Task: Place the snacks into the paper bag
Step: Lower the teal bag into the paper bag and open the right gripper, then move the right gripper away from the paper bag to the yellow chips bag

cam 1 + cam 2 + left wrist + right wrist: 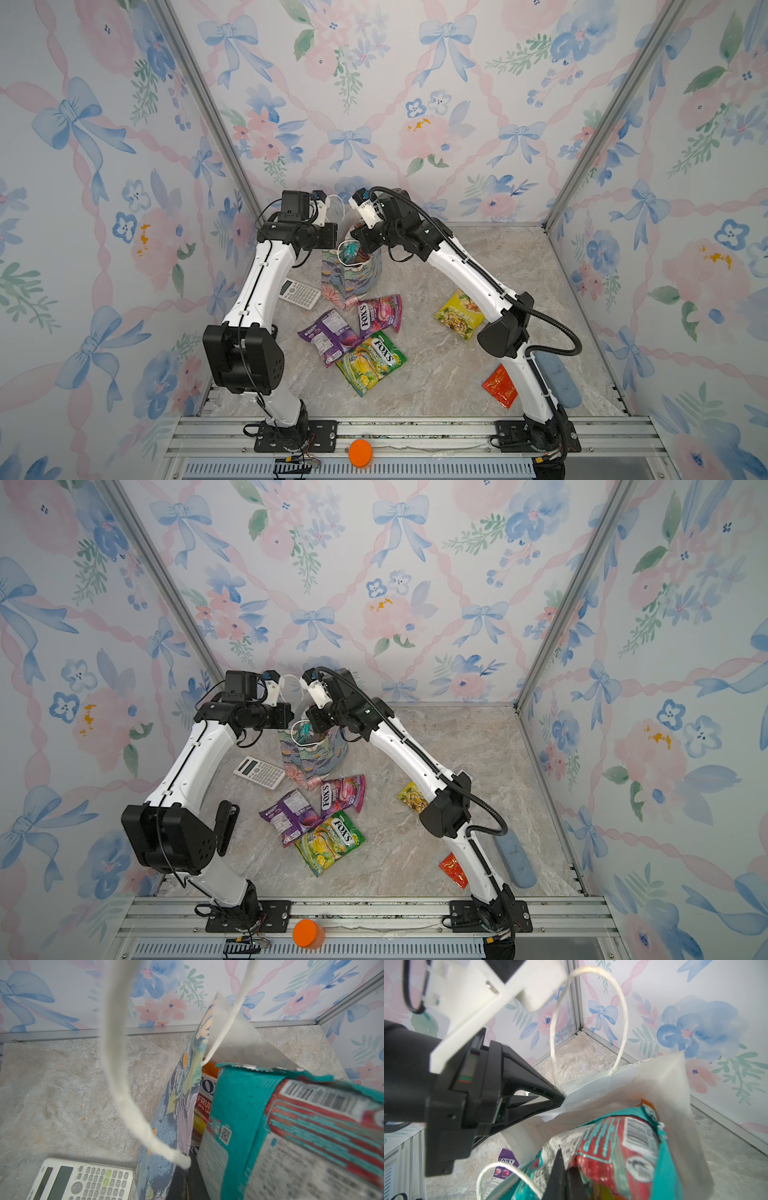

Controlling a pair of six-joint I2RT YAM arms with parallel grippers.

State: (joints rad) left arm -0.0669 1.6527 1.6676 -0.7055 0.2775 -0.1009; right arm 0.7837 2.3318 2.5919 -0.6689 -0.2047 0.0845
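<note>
We see the left pincer [559,1098] clenched on the rim of the paper bag [654,1084], which stands upright on the bench [436,374]. The right pincer [564,1172] grasps a teal packet [623,1147] in the bag's mouth. Near the bag lie a purple packet [330,336], a pink packet [378,313] and a green-yellow packet [372,361]; a calculator [300,293] sits just beside it.

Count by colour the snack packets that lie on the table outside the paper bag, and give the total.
purple packet: 1
pink packet: 1
green-yellow packet: 1
yellow packet: 1
red sachet: 1
Total: 5
</note>
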